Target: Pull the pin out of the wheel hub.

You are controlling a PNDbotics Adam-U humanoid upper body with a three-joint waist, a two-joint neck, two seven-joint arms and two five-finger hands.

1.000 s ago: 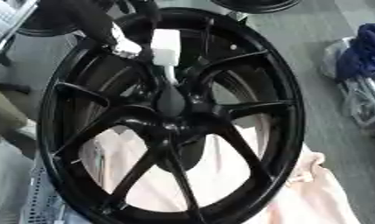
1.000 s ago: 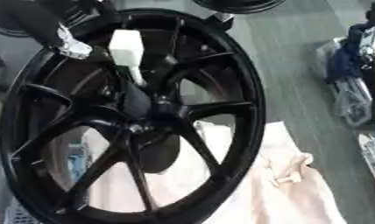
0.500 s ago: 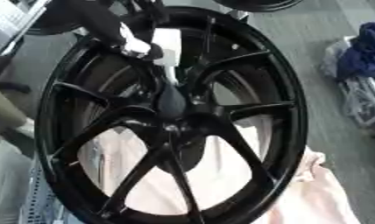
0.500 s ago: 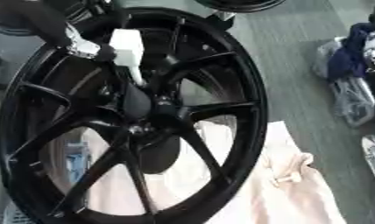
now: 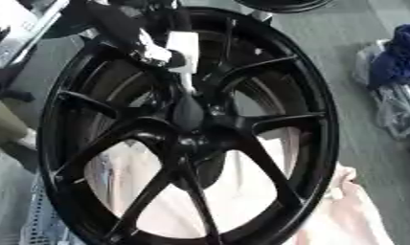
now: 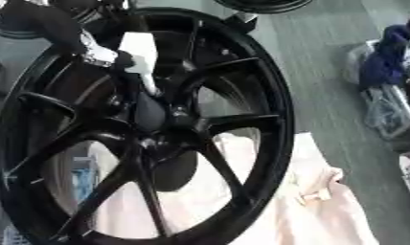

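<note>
A big black spoked wheel [image 5: 313, 119] lies flat and fills most of both views. From its hub [image 5: 190, 115] a pin stands up with a thin shaft and a white block-shaped head [image 5: 183, 45]. My left arm comes in from the upper left. My left hand [image 5: 154, 50], black with a silver part, lies against the left side of the pin's white head, and a dark part of it overlaps that edge. The blur hides whether it holds the head. My right hand shows only in part, at the right edge of the right eye view.
A pale pink cloth [image 5: 351, 210] lies under the wheel and spreads to the lower right. A blue cloth on a clear plastic bag [image 5: 397, 62] sits on the grey floor at the right. Another dark wheel [image 5: 279, 5] shows at the top edge.
My left hand has moved right, from a small gap beside the pin's white head to touching it. The pin still stands in the hub.
</note>
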